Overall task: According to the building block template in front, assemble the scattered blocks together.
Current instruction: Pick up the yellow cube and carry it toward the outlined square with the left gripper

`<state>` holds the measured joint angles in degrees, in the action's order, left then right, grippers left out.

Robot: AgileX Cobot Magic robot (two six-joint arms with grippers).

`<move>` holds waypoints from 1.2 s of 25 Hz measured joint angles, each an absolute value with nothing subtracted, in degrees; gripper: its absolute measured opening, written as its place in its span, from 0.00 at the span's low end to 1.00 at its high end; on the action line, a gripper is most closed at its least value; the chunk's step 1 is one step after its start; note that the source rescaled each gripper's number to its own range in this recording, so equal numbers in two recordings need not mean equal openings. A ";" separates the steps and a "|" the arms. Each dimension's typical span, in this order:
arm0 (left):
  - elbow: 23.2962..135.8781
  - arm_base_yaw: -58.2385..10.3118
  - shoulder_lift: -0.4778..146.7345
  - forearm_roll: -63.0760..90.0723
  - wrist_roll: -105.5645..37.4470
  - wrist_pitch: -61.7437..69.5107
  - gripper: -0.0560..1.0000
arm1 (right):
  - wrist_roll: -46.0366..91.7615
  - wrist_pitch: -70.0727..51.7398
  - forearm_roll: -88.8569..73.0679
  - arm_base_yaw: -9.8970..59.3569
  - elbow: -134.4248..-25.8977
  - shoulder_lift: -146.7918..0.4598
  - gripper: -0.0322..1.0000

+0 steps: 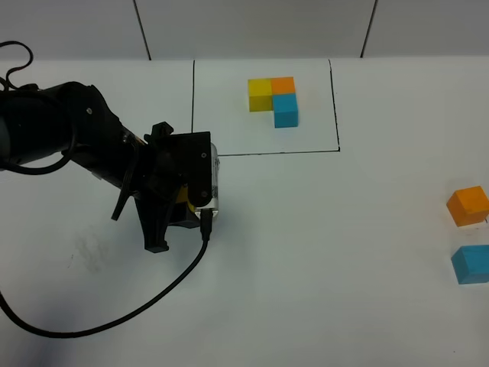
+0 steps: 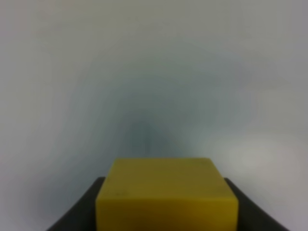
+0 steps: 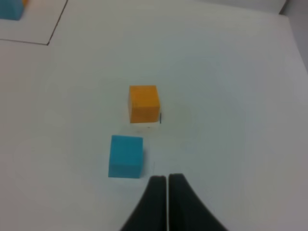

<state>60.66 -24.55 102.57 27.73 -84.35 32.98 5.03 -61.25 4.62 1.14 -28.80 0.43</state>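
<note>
I read no text, number or brand anywhere. The yellow block [image 2: 166, 192] and the desk [image 1: 306, 267] bear no lettering.

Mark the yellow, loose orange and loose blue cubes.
yellow cube [image 2: 164, 179], left wrist view, lighter face.
loose orange cube [image 1: 467, 201], exterior high view, top face.
loose blue cube [image 1: 472, 259], exterior high view, top face.

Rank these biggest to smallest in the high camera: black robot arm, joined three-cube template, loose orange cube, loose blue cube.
Black robot arm
Joined three-cube template
Loose orange cube and loose blue cube: look alike
</note>
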 joint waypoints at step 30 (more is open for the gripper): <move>69.78 -26.85 115.02 29.19 -83.25 30.92 0.54 | 5.03 -61.25 4.62 1.14 -28.80 0.43 0.04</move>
<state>69.78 -26.85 115.02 29.19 -83.25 30.92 5.03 -61.25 4.62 1.14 -28.80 0.43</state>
